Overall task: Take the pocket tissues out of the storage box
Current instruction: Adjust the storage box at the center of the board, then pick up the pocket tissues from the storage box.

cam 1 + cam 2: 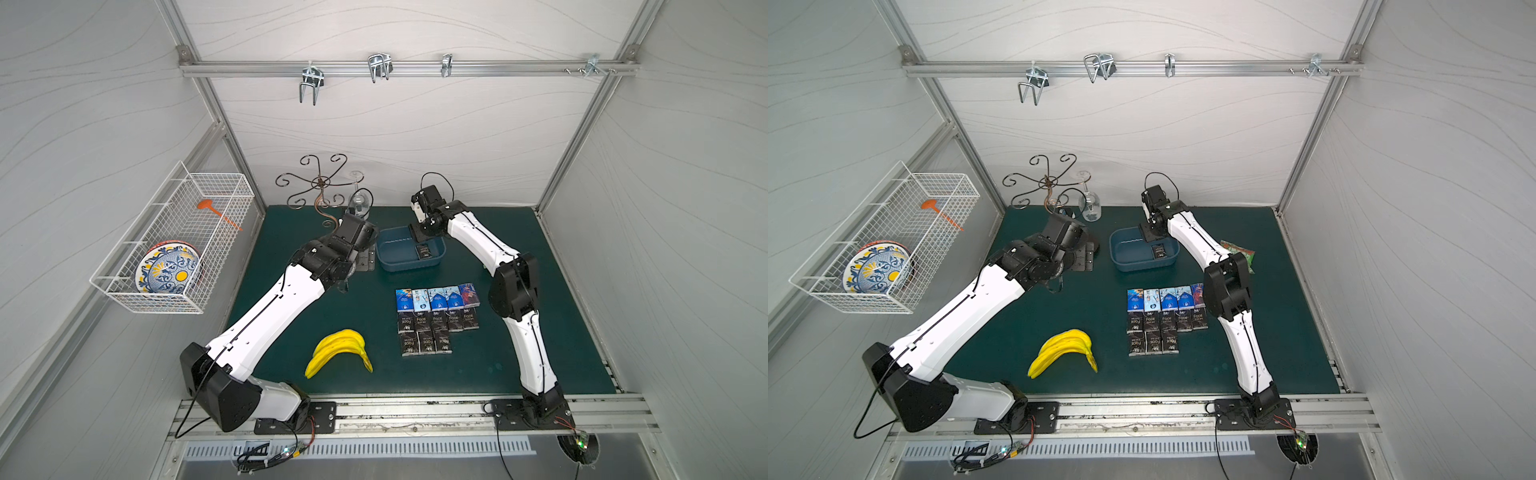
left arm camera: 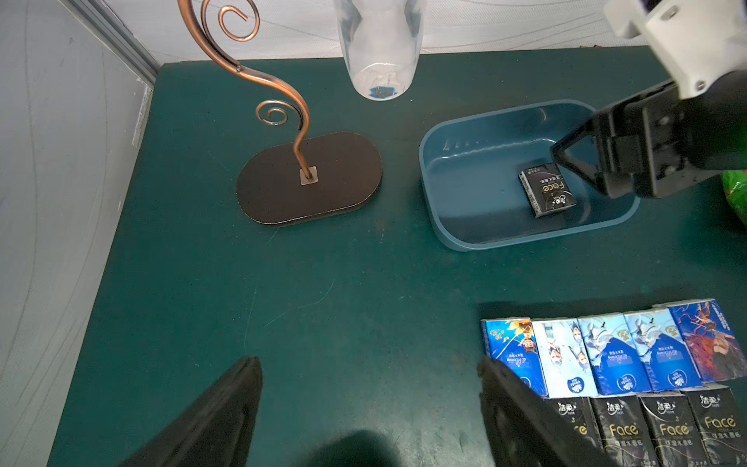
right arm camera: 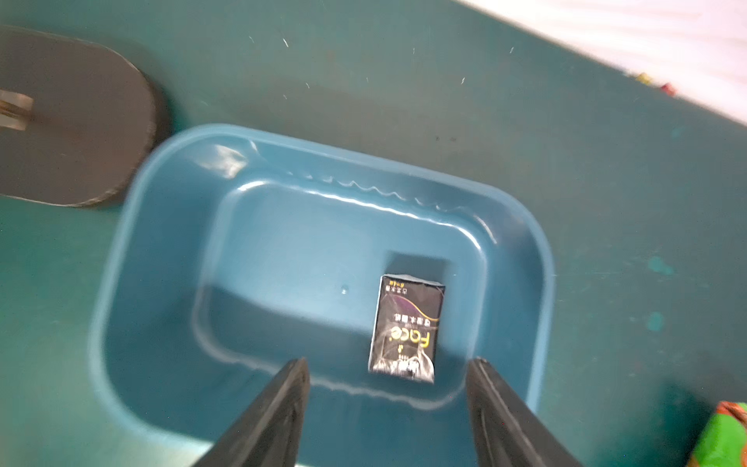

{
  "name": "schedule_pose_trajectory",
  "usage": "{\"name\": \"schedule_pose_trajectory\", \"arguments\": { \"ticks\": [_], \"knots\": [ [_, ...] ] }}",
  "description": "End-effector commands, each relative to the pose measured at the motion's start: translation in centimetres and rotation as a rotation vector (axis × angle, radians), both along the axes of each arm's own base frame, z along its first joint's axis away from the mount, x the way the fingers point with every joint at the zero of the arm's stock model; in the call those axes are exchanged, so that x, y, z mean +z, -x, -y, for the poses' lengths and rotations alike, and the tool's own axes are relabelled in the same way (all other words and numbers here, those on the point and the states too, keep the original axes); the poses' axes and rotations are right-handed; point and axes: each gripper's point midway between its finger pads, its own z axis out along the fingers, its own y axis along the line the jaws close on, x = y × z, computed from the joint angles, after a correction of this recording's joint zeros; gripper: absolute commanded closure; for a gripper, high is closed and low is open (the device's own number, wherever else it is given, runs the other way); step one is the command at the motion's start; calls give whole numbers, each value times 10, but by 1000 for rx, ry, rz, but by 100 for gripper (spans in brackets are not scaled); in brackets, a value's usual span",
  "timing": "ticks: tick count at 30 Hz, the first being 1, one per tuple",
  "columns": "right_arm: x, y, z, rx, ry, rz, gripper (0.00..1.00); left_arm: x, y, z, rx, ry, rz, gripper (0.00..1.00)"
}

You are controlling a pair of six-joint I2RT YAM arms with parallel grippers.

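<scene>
Pocket tissues (image 1: 436, 318) lie mostly outside the storage box already: thirteen packets sit in three tidy rows on the green mat (image 1: 291, 332). The nearest row holds three black packets, the middle row five black ones and the farthest row five blue or purple ones. Beyond the rows stands the storage box (image 1: 388, 259). One black packet (image 3: 406, 327) lies flat on its floor, toward the robot's right and the nearer wall. The right gripper (image 3: 388, 362) hovers above the box over this packet, jaws spread and empty, and its fingers appear clear of the packet. The step in hand is judged to be the approach for the last pick, so the task is nearly complete. The next move calls for a straight descent with one finger on each long side of the packet, keeping the outer finger off the wall. A firm closure and a lift clear of the rim follow. The left gripper (image 2: 364, 362) hangs level with the box on its left, released and holding nothing. Farthest back stand the wire stand (image 2: 309, 178) and a glass (image 2: 380, 44), neither involved.
</scene>
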Motion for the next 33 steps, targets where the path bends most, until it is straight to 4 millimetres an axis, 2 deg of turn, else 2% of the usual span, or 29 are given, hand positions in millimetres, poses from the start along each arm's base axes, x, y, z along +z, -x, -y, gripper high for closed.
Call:
{"name": "schedule_pose_trajectory", "arguments": {
  "ticks": [1, 12, 18, 22, 25, 27, 29, 33],
  "knots": [
    [-31, -5, 10, -50, 54, -51, 31, 7, -3, 0, -5, 5, 20, 12],
    [-89, 0, 16, -81, 94, -173, 27, 6, -3, 1, -9, 7, 17, 12],
    [-111, 1, 18, -100, 86, -227, 26, 5, -3, 2, -11, 8, 16, 12],
    [-121, 1, 18, -105, 85, -248, 37, 4, -3, 1, -8, 7, 13, 12],
    [-119, -1, 16, -109, 64, -247, 52, 4, -3, 0, -6, 4, 14, 12],
    [-111, -4, 15, -117, 49, -229, 56, 4, -3, -1, -3, 0, 16, 12],
    [-97, -8, 14, -124, 26, -195, 58, 4, -3, -1, -2, 1, 18, 12],
    [-54, -16, 9, -143, -56, -110, 62, 4, -4, 0, -3, 3, 16, 12]
  ]
}}
